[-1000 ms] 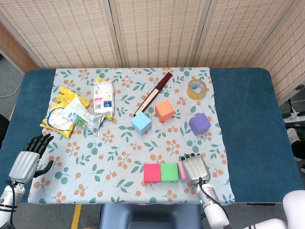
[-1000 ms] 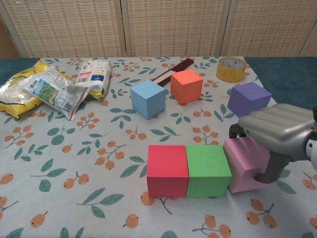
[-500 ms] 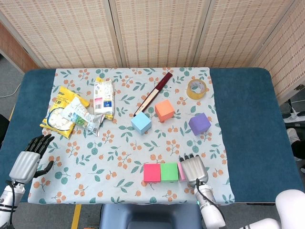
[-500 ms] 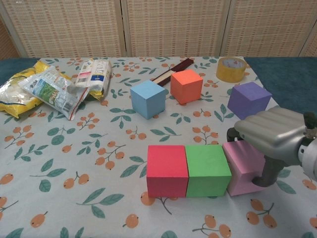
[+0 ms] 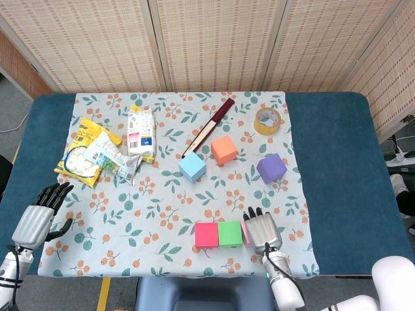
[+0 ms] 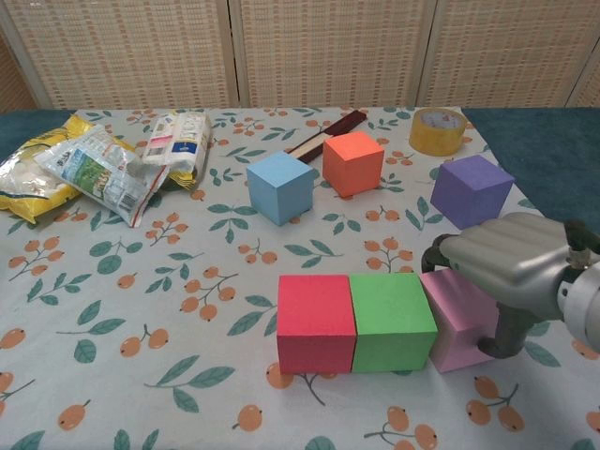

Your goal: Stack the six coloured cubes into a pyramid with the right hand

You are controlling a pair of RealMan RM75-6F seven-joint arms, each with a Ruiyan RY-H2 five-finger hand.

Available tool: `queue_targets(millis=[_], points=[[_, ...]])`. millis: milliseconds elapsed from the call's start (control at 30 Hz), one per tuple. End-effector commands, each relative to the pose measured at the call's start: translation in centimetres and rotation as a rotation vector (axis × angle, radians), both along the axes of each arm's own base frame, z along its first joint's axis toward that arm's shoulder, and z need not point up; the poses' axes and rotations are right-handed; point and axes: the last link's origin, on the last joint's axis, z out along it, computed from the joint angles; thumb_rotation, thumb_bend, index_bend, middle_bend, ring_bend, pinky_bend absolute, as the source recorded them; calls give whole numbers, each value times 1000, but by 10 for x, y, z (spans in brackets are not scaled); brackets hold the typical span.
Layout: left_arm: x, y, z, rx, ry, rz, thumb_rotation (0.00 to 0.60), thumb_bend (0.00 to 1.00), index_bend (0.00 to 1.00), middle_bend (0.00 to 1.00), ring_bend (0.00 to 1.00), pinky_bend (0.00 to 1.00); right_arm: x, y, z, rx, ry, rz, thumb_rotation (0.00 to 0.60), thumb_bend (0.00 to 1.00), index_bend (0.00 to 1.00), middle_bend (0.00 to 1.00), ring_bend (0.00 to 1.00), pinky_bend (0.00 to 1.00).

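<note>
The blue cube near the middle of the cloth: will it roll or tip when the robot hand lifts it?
The blue cube has flat faces, so rolling seems unlikely. It looks like light foam, probably easy to lift, perhaps slightly soft.

Floral cloth (image 5: 162, 201): white, printed with leaves and orange berries, spread over the middle of the tabletop.
Tabletop (image 5: 337, 162): dark blue, bare at the left and right of the cloth.
Yellow snack bag (image 5: 87, 144): far left of the cloth, partly under a crumpled clear packet (image 5: 111, 157).
White packet (image 5: 141, 133): just right of those, lying flat.
Dark red stick (image 5: 209, 126): lying diagonally near the back centre.
Roll of yellow tape (image 5: 268, 120): flat, back right corner.
Woven screen (image 5: 214, 39): panels behind the tabletop.
</note>
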Motion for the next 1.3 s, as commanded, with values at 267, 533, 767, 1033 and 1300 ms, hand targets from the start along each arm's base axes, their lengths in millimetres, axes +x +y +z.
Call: queue_targets(millis=[267,533,767,1033,1300], points=[[0,0,-1,-5,1,0,600,406,0,53,9,98,-2,4,5,30,10,-16,600,154,0,1,68,430],[0,-1,-3,-12,9,0,600,406,0,53,8,98,-1,4,6,41,-5,-13,600,154,0,0,61,422],[-1,-2,0,-3,8,2,600,406,0,53,9,99,-8,9,37,14,-54,-21,600,154,0,0,31,393],[0,-2,-3,-9,11,4,600,406,0,53,9,98,-56,20,72,16,-96,-60,600,154,0,0,0,257],[1,-2,-9,-16,28,7,600,406,0,54,9,99,-101,32,77,91,-81,-56,600,154,229,0,0,224]])
